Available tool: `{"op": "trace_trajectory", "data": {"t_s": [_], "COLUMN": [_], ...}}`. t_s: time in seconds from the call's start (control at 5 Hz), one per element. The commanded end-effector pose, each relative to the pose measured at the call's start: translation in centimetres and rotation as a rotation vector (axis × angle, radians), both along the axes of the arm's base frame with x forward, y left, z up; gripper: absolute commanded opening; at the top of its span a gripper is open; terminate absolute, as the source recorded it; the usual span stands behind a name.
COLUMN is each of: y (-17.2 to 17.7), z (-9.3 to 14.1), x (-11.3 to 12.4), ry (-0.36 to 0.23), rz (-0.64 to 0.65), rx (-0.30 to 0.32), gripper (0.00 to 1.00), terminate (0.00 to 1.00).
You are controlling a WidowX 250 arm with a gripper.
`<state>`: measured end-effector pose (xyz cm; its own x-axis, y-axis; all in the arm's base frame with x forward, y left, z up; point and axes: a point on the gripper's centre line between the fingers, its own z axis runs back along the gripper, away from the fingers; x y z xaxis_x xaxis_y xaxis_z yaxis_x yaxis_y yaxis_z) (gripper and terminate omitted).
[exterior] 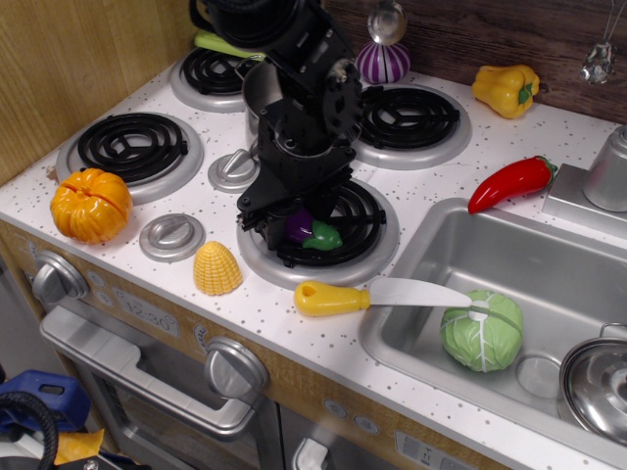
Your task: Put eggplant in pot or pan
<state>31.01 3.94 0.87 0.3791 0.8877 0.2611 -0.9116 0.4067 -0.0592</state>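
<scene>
dark wood wall, speckled counter

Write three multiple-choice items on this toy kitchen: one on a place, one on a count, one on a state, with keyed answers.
1. Where is the cabbage?
A. in the sink
B. on a burner
C. in the pot

2. How many peppers lie on the counter?
A. one
B. two
C. four

3. What is the gripper doing?
A. hanging open over the sink
B. closed on the eggplant
C. holding the knife

Answers:
1 A, it rests in the sink basin.
2 B, the yellow pepper and the red pepper.
3 B, its fingers clasp the eggplant over the front burner.
</scene>
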Motion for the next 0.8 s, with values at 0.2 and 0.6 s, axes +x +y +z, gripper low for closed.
{"op": "trace_trajectory", "data": {"t_s": [0.2,0.6], "y": [1.0,2.6], "z": [4.9,9.4], "x": [0.0,1.8], "ry": [0.038,-0.007], "rz": [-0.015,-0.051], "rx": [0.095,0.205], "gripper": [0.0,0.0], "terminate": [0.0,0.0]}}
